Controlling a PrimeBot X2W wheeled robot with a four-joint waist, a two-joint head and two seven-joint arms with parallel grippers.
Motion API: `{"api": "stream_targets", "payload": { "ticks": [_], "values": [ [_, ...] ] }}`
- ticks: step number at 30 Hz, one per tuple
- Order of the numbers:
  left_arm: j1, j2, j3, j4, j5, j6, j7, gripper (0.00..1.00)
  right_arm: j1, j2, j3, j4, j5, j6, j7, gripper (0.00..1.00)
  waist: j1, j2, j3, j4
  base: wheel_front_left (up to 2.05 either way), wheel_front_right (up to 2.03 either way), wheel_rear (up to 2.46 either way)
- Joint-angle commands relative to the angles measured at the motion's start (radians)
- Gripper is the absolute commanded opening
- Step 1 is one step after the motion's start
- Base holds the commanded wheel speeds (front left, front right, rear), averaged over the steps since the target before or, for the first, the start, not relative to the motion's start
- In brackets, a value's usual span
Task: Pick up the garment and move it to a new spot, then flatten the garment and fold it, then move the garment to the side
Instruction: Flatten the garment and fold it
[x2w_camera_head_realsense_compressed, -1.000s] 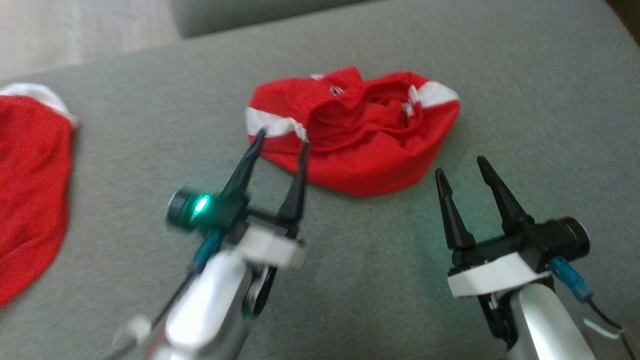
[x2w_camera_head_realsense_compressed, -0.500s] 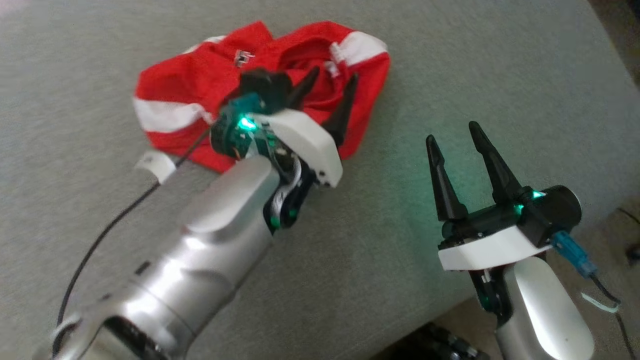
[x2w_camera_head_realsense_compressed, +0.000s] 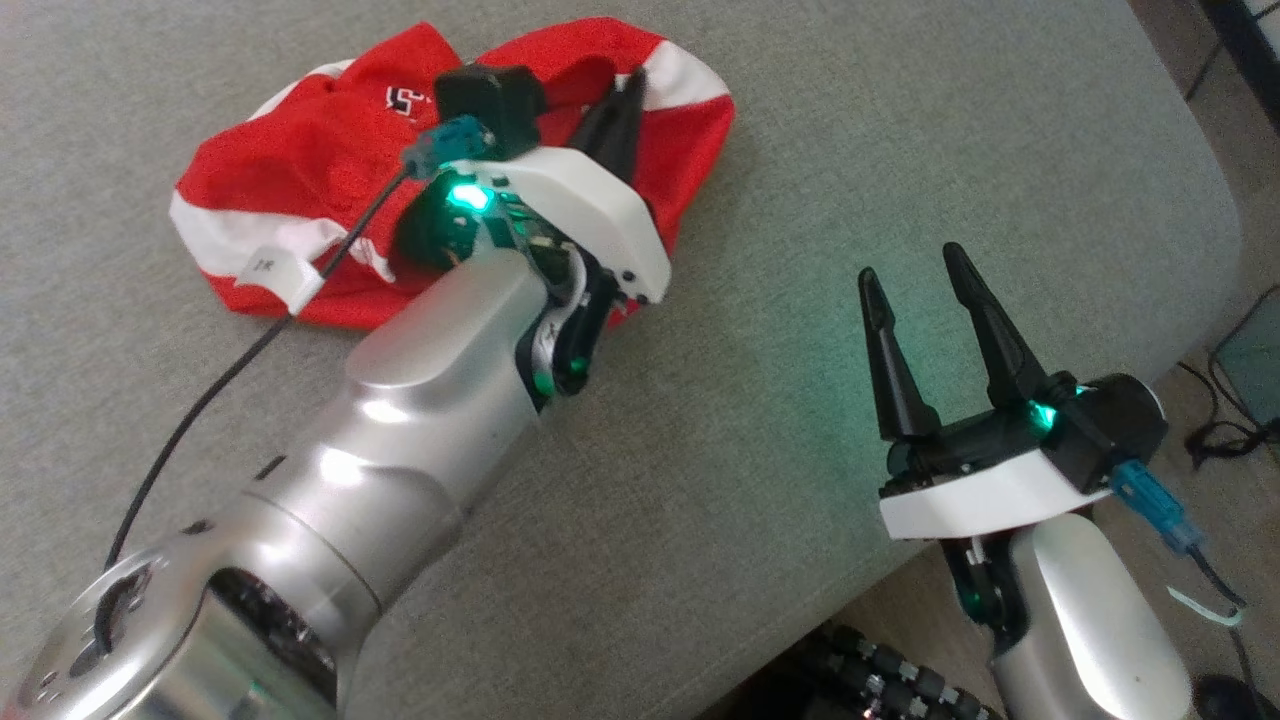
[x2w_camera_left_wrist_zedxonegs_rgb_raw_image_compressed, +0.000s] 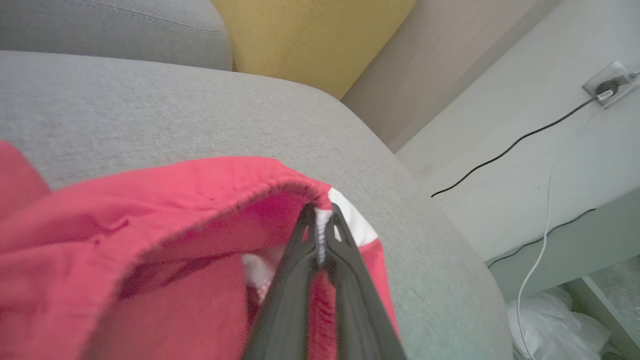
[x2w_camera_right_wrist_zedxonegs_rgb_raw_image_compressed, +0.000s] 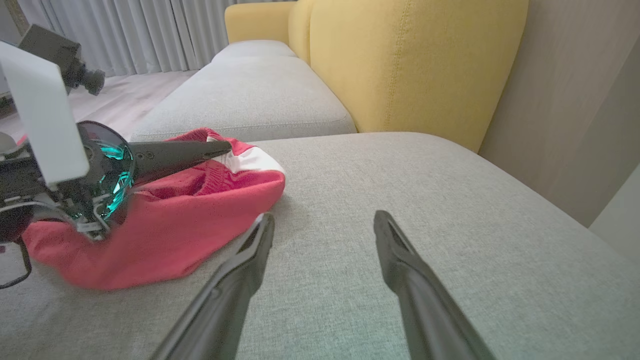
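The red garment (x2w_camera_head_realsense_compressed: 300, 170), trimmed with white bands, is seen crumpled in a heap on the grey sofa seat (x2w_camera_head_realsense_compressed: 800, 150), towards the far left of the head view. The left claw (x2w_camera_head_realsense_compressed: 625, 95) is stretched over the heap from the near side and is clenched on the garment's hem at its far right edge, where a white band meets the red cloth. In the left wrist view its two dark fingers are pressed together, with a thin fold of white and red fabric pinched between the tips. The rest of the garment is bunched on the seat beneath the left wrist. The right claw (x2w_camera_head_realsense_compressed: 908, 265) is held released, its fingers spread wide and pointed away, over the seat to the right of the garment and apart from it. A yellow backrest (x2w_camera_right_wrist_zedxonegs_rgb_raw_image_compressed: 415, 65) is seen beyond the seat, and grey curtains (x2w_camera_right_wrist_zedxonegs_rgb_raw_image_compressed: 125, 30) further off to the left.
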Motion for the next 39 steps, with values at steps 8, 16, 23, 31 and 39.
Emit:
{"api": "stream_targets", "payload": {
  "ticks": [8,16,23,31,39],
  "values": [
    [-0.151,-0.002,-0.086,-0.209,-0.135,-0.092,-0.036,0.00,0.011,-0.003,0.010,-0.016,-0.015,0.007,-0.004,1.00,0.0000,0.0000,-0.110,0.058,0.00,0.00,0.00],
    [-0.311,0.003,-0.028,-0.335,-0.213,-0.108,-0.076,0.00,0.063,-0.003,-0.023,-0.006,-0.053,0.007,-0.004,1.00,0.0000,0.0000,-0.249,0.142,0.00,0.00,0.00],
    [-0.143,0.209,-0.041,-0.476,-0.181,-0.038,-0.116,0.00,0.093,-0.003,-0.065,-0.032,-0.070,0.007,-0.004,1.00,0.0000,0.0000,-0.267,0.267,0.00,0.00,0.00],
    [0.263,0.423,-0.131,-0.503,-0.154,0.032,-0.169,0.00,0.085,-0.003,-0.081,-0.023,-0.070,0.007,-0.004,1.00,0.0000,0.0000,-0.210,0.364,0.00,0.00,0.00],
    [0.370,0.501,-0.084,-0.500,-0.077,0.041,-0.182,0.00,0.027,-0.037,-0.107,0.033,-0.001,0.007,-0.004,1.00,0.0000,0.0000,-0.174,0.454,0.00,0.00,0.00]
  ]
}}
